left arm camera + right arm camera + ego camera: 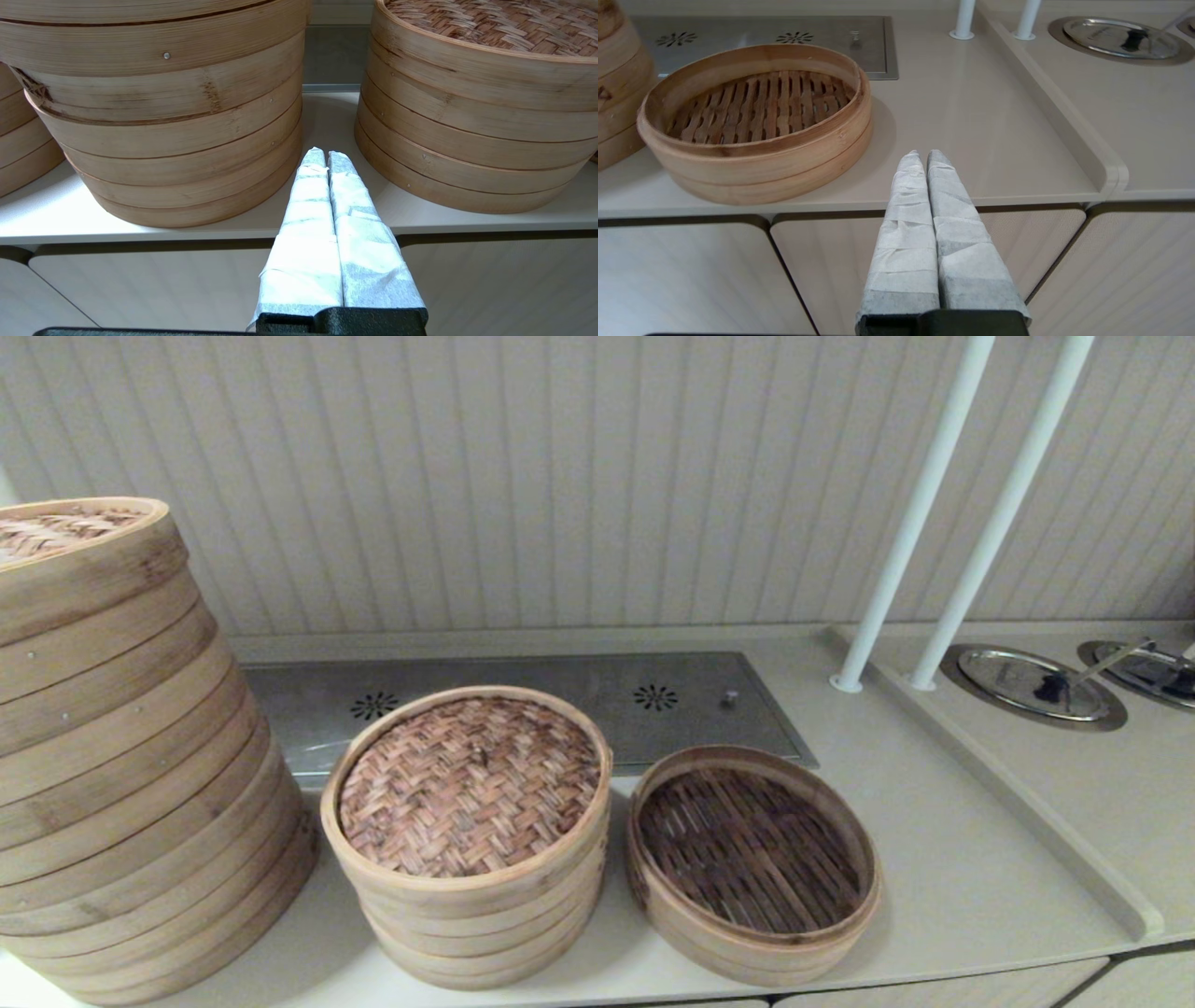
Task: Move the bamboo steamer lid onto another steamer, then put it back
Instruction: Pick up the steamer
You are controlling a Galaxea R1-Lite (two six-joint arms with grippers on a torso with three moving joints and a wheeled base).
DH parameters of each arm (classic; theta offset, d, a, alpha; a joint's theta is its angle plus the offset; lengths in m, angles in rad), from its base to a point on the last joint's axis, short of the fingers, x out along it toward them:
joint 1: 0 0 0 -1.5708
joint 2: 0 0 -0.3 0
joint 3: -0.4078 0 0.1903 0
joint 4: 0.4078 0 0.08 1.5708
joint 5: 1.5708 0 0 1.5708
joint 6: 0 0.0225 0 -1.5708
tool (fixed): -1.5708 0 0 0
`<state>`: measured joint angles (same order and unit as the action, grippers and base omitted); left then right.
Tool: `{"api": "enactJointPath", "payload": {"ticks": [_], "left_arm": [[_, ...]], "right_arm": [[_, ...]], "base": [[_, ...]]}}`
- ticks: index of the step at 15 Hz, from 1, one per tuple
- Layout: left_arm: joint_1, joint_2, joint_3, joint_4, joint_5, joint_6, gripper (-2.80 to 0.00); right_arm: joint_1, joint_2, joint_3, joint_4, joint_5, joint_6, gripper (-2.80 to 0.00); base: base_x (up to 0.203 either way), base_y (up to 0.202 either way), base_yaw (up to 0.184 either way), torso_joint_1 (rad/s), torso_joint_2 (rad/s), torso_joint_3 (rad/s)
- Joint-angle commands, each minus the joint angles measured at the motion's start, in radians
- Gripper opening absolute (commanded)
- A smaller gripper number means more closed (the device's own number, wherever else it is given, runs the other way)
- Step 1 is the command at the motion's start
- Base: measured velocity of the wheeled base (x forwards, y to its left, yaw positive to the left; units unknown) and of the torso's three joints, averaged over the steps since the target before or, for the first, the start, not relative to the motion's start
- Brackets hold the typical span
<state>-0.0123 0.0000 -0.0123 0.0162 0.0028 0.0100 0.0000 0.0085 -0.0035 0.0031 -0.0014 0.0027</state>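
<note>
Bamboo steamer lid, a round reddish-brown herringbone weave inside a pale hoop rim, sits on top of the several-tier stack near the front edge of the beige counter. Just beside it, toward the counter's right end, the low single steamer stands uncovered, showing a dark, thin-slatted floor within a smooth pale wall. The very tall, wide stack of banded bamboo hoops fills the counter's left end. The left gripper hangs level off the front edge, its cloth-wrapped fingers pressed together on nothing, pointing at the gap between the two stacks. The right gripper likewise hangs off the front edge, clenched empty, near the low steamer. A steel panel lies along the back edge.
</note>
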Motion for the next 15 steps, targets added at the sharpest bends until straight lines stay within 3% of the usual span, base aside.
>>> {"api": "enactJointPath", "payload": {"ticks": [1,3,7,11,15], "left_arm": [[0.000,0.002,0.000,-0.001,0.000,0.001,-2.80],[0.000,0.002,0.000,0.000,0.000,0.000,-2.80],[0.000,0.002,0.000,-0.001,0.000,0.001,-2.80],[0.000,0.002,0.000,-0.001,0.000,-0.001,-2.80],[0.000,0.002,0.000,0.000,0.000,0.000,-2.80]], "right_arm": [[0.001,0.009,-0.012,0.039,0.005,-0.010,-2.80],[0.000,0.021,-0.082,0.074,0.028,-0.021,-2.80],[0.000,0.144,-0.346,0.217,0.143,-0.010,-2.80],[0.031,0.628,-0.519,0.128,0.170,0.034,-2.80],[0.115,1.138,-0.856,0.035,0.177,0.074,-2.80]], "base": [[0.000,0.000,0.000,0.000,0.00,0.000],[0.000,0.000,0.000,0.000,0.00,0.000],[0.000,0.000,0.000,0.000,0.00,0.000],[0.000,0.000,0.000,0.000,0.00,0.000],[0.000,0.000,0.000,0.000,0.00,0.000]]}}
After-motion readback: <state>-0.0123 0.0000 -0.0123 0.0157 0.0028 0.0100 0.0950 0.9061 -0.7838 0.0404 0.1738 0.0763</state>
